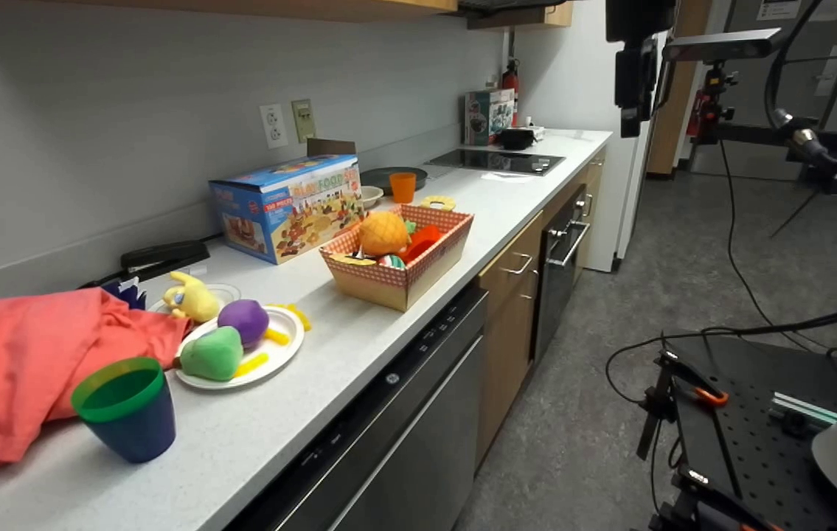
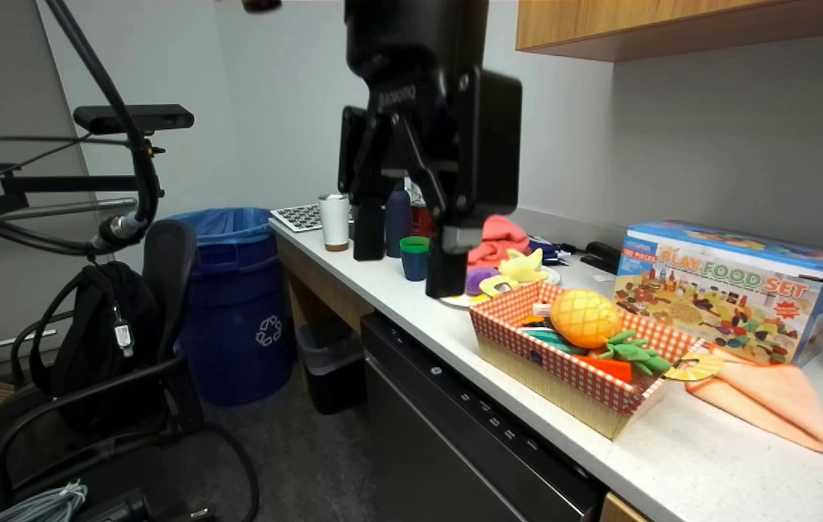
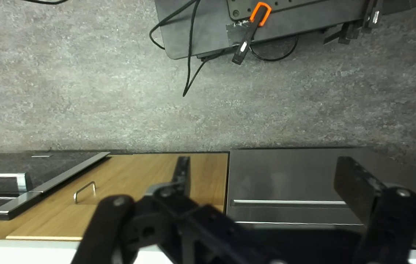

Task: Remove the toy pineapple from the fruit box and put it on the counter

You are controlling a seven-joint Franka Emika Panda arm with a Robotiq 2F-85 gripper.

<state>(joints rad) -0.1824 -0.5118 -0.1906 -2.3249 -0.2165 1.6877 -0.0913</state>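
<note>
Grey-white desk (image 1: 344,339) runs along a grey wall (image 1: 130,88) in front of me and carries the task items.

Item location: the toy pineapple (image 2: 584,317) is inside the fruit box (image 2: 549,384). It lies on its side, apparently resting on other pieces, with its body rising above the rim and its green leaves (image 2: 632,354) toward one end. A red piece (image 1: 422,243) shows beside it.

Surroundings: the box stands on the desk near the front edge. A printed carton (image 1: 293,210) stands between box and wall. A pale plate (image 1: 283,356), holding a purple toy fruit (image 1: 243,321) and a green toy fruit (image 1: 213,354), stands near the box.

Claw status: the claw (image 2: 407,257) hangs with its fingers (image 2: 446,275) spread wide and nothing between them. The wrist view shows mostly floor (image 3: 156,113) and wooden cabinet fronts (image 3: 127,172), so I judge that it is over the aisle, off the desk.

Progress, as judged: start of procedure. No required step is complete. Remaining steps:
1. Bring the claw over the pineapple.
2. Close it on the body.
3. Lift past the rim.
4. Lower onto the desk and release.
</note>
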